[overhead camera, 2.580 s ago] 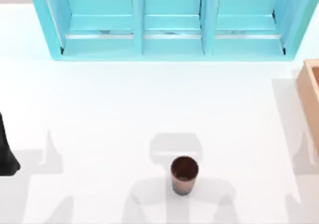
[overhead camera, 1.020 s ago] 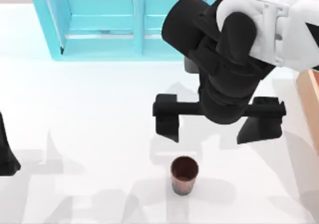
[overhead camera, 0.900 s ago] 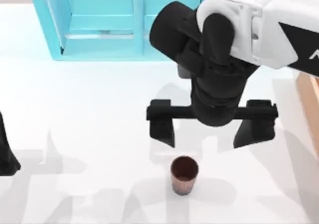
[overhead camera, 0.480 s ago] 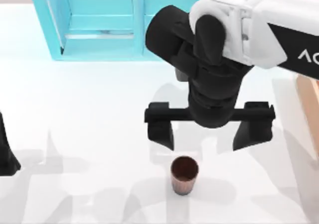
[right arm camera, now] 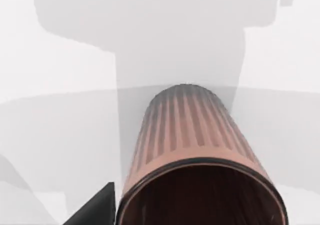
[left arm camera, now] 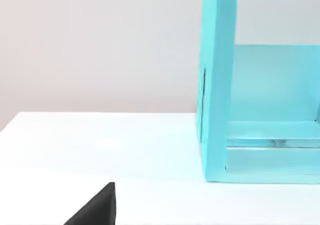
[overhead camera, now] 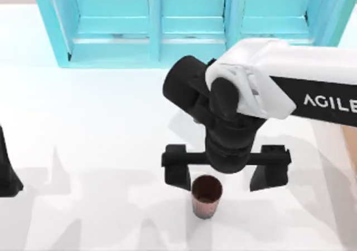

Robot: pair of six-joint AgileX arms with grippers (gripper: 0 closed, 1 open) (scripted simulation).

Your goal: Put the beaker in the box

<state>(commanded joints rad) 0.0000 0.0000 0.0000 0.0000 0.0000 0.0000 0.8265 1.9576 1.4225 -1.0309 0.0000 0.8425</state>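
Observation:
The beaker (overhead camera: 206,197) is a small reddish-brown ribbed cup standing upright on the white table near the front edge. My right gripper (overhead camera: 223,174) hangs open just behind and above it, with one dark finger (overhead camera: 177,173) close to the cup's left and the other well off to its right. In the right wrist view the beaker (right arm camera: 192,150) looms close, its dark mouth towards the camera and a fingertip (right arm camera: 97,210) beside it. The tan box (overhead camera: 350,148) shows as a strip at the right edge under my right arm. My left gripper (overhead camera: 5,173) is parked at the left edge.
A big turquoise three-compartment shelf unit (overhead camera: 189,22) stands along the back of the table, and its end wall (left arm camera: 217,85) is in the left wrist view. White tabletop lies open to the left of the beaker.
My right arm came in from the right rear and has dropped forward and down, so its open fingers now sit at the beaker. The beaker has not moved.

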